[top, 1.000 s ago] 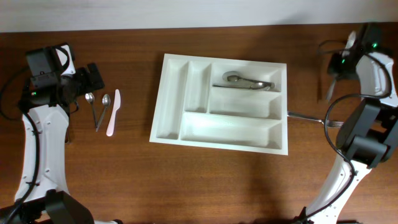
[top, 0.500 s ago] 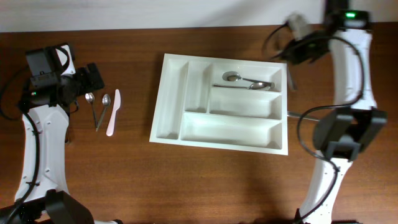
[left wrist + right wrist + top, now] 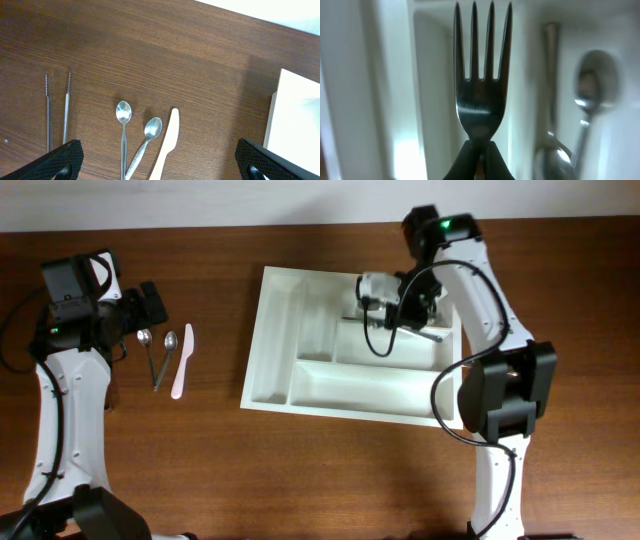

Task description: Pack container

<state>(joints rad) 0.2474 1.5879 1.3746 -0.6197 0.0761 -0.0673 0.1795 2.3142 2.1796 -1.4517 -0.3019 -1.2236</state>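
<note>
The container (image 3: 350, 385) is a large white compartment tray at the table's centre. My right gripper (image 3: 398, 308) hangs over its upper right compartment. In the right wrist view it (image 3: 480, 155) is shut on the handle of a metal fork (image 3: 482, 75), tines pointing away, above the container's wall (image 3: 385, 75). Spoons (image 3: 592, 95) lie in the compartment beside the fork. My left gripper (image 3: 150, 302) is open and empty at the far left, above two metal spoons (image 3: 123, 112) and a white plastic knife (image 3: 167, 137).
Metal chopsticks (image 3: 57, 107) lie on the wood left of the spoons. The container's left edge (image 3: 295, 115) shows at the right of the left wrist view. The spoons (image 3: 158, 345) and knife (image 3: 183, 360) lie left of the container.
My right arm has swung from the table's far right edge leftward over the container's upper right compartment. The left arm has not moved.
</note>
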